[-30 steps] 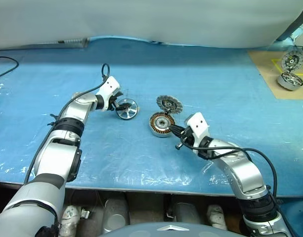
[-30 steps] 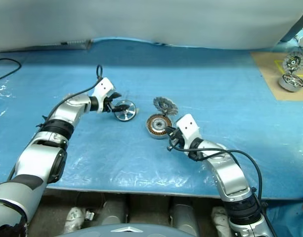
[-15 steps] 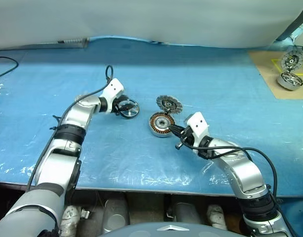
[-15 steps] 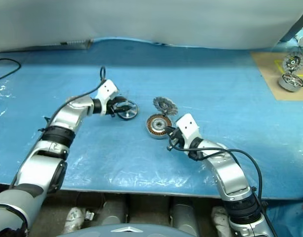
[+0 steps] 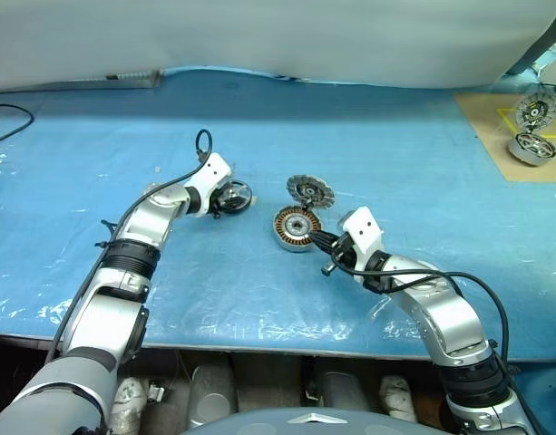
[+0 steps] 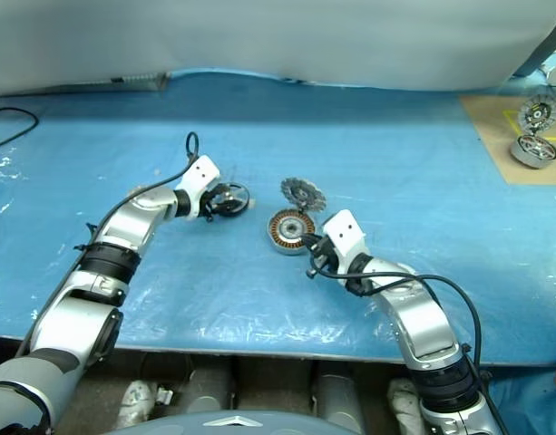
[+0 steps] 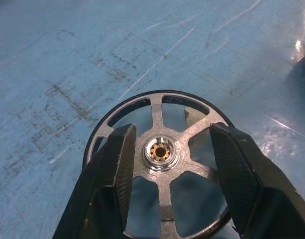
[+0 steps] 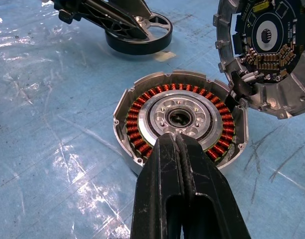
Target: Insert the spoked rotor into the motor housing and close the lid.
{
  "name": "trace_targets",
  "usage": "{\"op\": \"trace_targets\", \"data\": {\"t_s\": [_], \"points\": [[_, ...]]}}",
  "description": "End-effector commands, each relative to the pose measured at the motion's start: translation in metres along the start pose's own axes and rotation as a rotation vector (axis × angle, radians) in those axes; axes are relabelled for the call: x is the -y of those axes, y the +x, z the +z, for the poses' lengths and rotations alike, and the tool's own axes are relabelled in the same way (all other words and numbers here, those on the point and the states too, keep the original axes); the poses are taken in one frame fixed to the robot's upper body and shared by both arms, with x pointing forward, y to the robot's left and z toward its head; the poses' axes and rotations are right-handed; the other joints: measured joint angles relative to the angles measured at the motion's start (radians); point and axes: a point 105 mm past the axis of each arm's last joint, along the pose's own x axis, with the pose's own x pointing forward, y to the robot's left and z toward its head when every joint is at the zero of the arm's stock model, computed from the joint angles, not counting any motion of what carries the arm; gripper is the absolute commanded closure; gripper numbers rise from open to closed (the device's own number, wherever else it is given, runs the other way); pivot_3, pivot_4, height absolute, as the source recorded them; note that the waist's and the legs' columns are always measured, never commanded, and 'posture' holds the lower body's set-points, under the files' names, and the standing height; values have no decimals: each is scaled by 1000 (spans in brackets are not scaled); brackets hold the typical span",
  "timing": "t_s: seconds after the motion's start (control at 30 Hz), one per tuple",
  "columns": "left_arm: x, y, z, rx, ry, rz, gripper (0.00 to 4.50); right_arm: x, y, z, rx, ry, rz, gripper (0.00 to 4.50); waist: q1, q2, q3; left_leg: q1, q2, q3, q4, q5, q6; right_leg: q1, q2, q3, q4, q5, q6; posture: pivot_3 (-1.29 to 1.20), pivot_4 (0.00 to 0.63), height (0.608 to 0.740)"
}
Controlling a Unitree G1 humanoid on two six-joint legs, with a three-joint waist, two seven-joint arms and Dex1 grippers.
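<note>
The spoked rotor point(image 5: 239, 193), with its black rim and silver spokes, sits low over the blue table left of centre. My left gripper point(image 7: 172, 132) is part open on it across its width, one finger on each side of the hub point(image 7: 161, 152). I cannot tell whether the rotor touches the table. The motor housing point(image 5: 294, 227) lies open with copper windings point(image 8: 137, 127) ringing its centre. Its lid point(image 5: 311, 191) stands tilted at the far rim, showing a circuit board. My right gripper point(image 8: 175, 137) is shut and empty, its tips at the housing's near edge.
A brown board point(image 5: 495, 118) at the back right carries two more motor parts point(image 5: 534, 113) point(image 5: 531, 148). A black cable point(image 5: 5, 118) loops at the far left. The table's front edge point(image 5: 259, 340) runs just before me. A small scrap point(image 8: 164, 56) lies by the rotor.
The left gripper has tipped downward and sunk slightly with the rotor. The rotor's silver face, tilted up before, now lies flatter and darker. The right arm has kept still.
</note>
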Motion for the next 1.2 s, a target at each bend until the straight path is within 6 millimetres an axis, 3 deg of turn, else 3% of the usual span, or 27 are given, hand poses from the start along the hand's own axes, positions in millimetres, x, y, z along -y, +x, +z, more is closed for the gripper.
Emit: {"op": "trace_targets", "data": {"t_s": [0.03,0.6,1.03,1.2], "points": [[-9,-6,4,8,6,34,2014,-3,-1,15,63,-21,12,4500,0,0,0,0,0,0,0,0,0,0,0,0,0,0,0,0,150,740],[-26,-21,38,166,-59,146,2014,-4,-1,12,55,-22,19,4500,0,0,0,-1,0,0,-1,0,0,-1,0,0,-1,0,0,0,150,740],[-13,-10,13,69,-115,108,2014,-3,-1,12,54,-25,16,4500,0,0,0,-1,0,0,-1,0,0,-1,0,0,-1,0,0,0,150,740],[-8,-5,14,67,-119,89,2014,-3,-1,12,55,-26,15,4500,-1,0,0,-2,0,0,-1,0,0,-1,0,0,-1,0,0,0,150,740]]}}
